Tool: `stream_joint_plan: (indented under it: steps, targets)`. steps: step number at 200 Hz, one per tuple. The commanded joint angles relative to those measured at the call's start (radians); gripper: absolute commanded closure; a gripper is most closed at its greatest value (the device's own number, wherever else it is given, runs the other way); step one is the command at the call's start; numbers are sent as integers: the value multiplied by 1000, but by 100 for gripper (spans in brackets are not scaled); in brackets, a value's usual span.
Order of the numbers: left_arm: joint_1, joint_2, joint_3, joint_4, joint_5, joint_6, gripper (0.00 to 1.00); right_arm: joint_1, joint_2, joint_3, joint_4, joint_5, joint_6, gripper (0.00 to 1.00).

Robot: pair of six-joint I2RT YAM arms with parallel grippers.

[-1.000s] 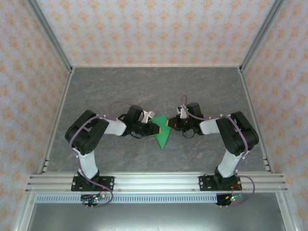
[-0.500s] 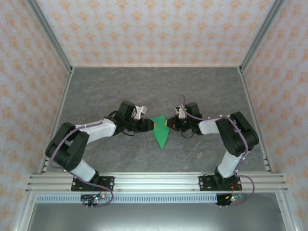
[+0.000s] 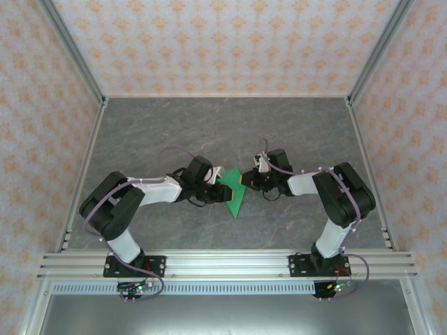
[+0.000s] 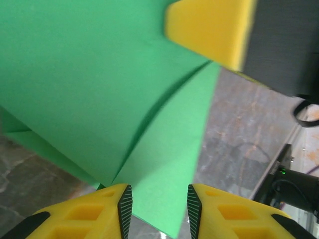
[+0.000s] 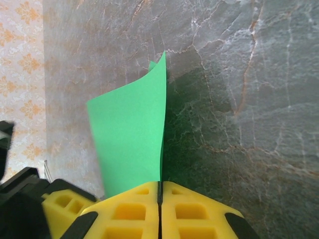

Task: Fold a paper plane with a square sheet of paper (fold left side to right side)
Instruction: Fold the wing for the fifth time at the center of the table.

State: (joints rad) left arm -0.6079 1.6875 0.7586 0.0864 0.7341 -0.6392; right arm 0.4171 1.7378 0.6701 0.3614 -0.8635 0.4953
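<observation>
The bright green paper lies mid-table as a folded pointed shape, tip toward the near edge. My right gripper holds its upper right edge. In the right wrist view the jaws are shut on the sheet, which rises curved from between them. My left gripper is at the paper's left side. In the left wrist view it stands open, a green flap with a crease lying between its pads without being pinched. The right gripper's yellow finger shows beyond the paper.
The grey stone-patterned table top is boxed in by patterned walls and metal frame posts. An aluminium rail carrying both arm bases runs along the near edge. The right arm's black body sits close across the paper from my left gripper.
My left arm drew back to the left off the paper, then came in again, its open fingers now over the paper's left flap. The right gripper has held its grip almost still.
</observation>
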Motion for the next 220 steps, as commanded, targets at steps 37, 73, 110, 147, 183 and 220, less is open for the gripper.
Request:
stream_joint_plan:
  steps: [37,73,110,147,183,220]
  targets:
    - [24,60,24,28,-81,-11,64,8,-100,0,-94,44,-52,90]
    - [48,74,46,29,-66,-4,65,9,-134,-29,-113,76,-43,90]
    - [77,-37,13,-9,-66,10,63,15,-171,-63,-63,116,9,90]
    - [80,-156,-24,-61,-70,-1,59,28,-165,-63,-44,129,24,90]
    - [-3,-152,-37,51,-48,-100,60,33,-162,-66,-34,139,29,90]
    - [-70,-73,-10,135,-95,-169,60,36,-160,-72,-32,143,33,90]
